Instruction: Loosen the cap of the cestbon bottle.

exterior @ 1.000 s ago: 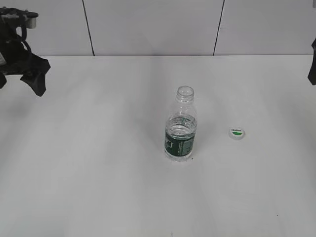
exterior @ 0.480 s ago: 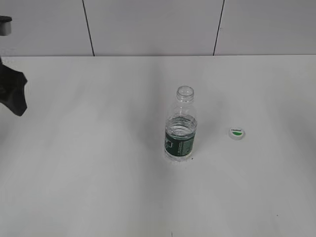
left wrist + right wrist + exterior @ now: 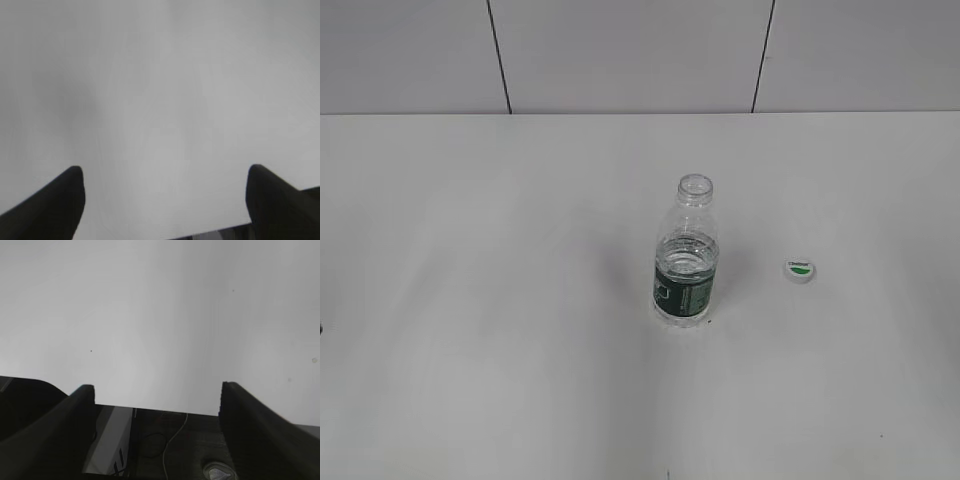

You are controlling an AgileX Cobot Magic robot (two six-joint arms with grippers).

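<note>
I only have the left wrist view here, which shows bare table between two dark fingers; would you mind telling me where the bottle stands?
Observer: The cestbon bottle stands upright near the middle of the table, in the exterior view only.
Operator: Thank you. Is the cap on it?
Observer: No, the neck is open; the cap lies on the table to the bottle's right, apart from it.
Operator: And the right hand?
Observer: The right hand is open and empty, at the table's edge with floor and cables below it.
</note>
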